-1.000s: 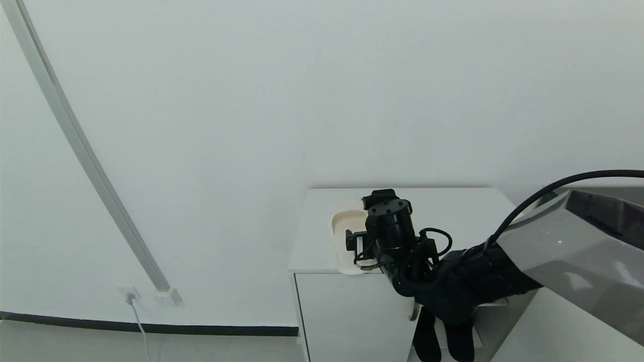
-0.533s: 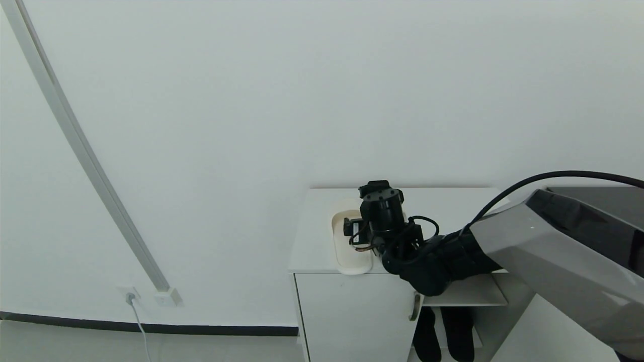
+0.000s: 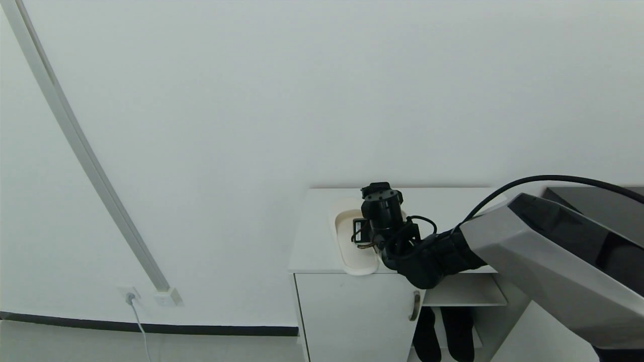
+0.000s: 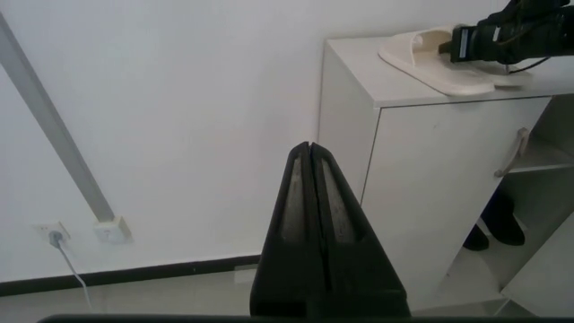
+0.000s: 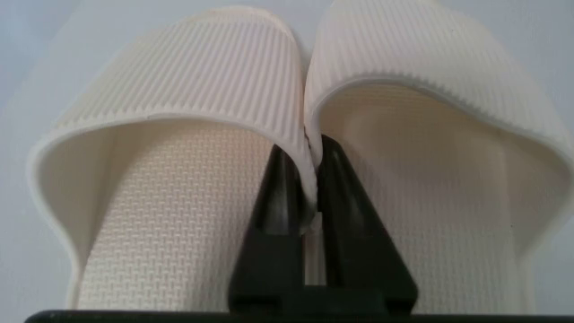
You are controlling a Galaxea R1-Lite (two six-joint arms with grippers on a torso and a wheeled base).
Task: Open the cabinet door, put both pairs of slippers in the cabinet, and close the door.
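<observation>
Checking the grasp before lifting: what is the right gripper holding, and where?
The cream slippers, pinched together by the adjoining inner edges of their straps.

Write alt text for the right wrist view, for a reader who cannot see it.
The right gripper pinches the two inner walls of a pair of cream slippers, one dark finger inside each slipper. The ribbed slippers lie side by side, touching, on a pale surface.
</observation>
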